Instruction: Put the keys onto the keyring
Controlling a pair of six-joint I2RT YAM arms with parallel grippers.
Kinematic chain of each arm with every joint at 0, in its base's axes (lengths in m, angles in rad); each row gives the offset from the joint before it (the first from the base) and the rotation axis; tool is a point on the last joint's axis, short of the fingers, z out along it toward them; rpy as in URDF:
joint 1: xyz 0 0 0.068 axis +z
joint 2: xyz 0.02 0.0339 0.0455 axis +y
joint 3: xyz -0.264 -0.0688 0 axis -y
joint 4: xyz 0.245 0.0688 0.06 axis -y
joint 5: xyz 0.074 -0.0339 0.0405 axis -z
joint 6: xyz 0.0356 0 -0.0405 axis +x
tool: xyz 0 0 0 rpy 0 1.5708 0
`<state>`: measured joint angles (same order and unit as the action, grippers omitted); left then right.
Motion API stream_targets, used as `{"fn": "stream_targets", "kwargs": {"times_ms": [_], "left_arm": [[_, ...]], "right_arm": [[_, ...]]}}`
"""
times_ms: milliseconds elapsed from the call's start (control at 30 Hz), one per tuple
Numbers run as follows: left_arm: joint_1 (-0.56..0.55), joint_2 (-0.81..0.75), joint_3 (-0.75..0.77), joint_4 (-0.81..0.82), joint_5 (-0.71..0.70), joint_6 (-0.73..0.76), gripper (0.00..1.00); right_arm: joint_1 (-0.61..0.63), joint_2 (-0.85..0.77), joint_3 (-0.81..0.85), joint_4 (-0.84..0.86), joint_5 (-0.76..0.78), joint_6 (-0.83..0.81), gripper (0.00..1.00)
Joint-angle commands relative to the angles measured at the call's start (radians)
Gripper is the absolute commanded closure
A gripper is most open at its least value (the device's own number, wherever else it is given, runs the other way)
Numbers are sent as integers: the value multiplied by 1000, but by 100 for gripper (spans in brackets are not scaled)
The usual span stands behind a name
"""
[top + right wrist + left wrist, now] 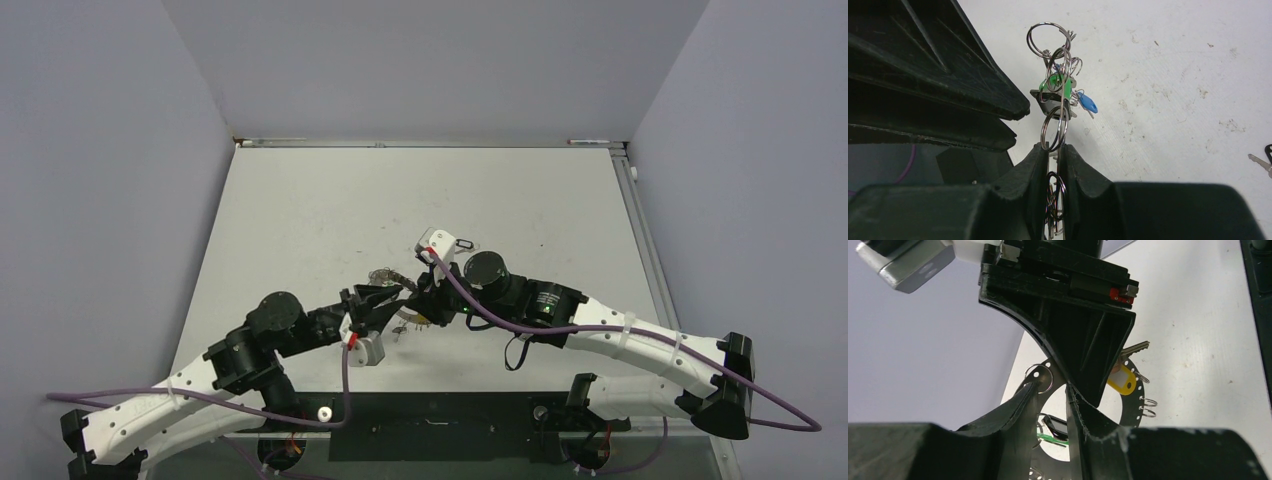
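The keyring (1137, 396) is a big flat grey ring. It has a wide hole in the middle and little holes round its edge. Small wire loops (1148, 407) hang from some of the holes. The right tool (1053, 147) pinches the ring between its fingers, and that wrist view shows only the ring's thin edge. A yellow tag key (1122, 381) hangs at the rim. A black tag (1055, 424), a green tag (1060, 85) and a blue tag (1088, 103) bunch across the ring from it. One more key (1260, 162) lies on the table (1173, 75), well apart.
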<state>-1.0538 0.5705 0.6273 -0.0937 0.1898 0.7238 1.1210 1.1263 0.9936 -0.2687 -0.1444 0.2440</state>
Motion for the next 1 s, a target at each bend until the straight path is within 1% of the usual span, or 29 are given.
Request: {"fn": "stream_targets", "kwargs": {"times_ms": [0,300,567,833,967], "left_arm": [[-13,-20,-8,22,-48,48,75],[-47,16,-9,34,-85,138,76],[-67,23,-21,75,-130,169,78],[-110,26,-39,79,-211,226,84],[-130,32,-47,127,-250,257,88]], "right_arm": [[9,-13,55,68,14,12,95],[18,-7,55,73,1,25,95],[26,-8,52,75,0,29,95],[28,-8,61,76,-22,38,95],[30,-4,64,79,-35,47,95]]}}
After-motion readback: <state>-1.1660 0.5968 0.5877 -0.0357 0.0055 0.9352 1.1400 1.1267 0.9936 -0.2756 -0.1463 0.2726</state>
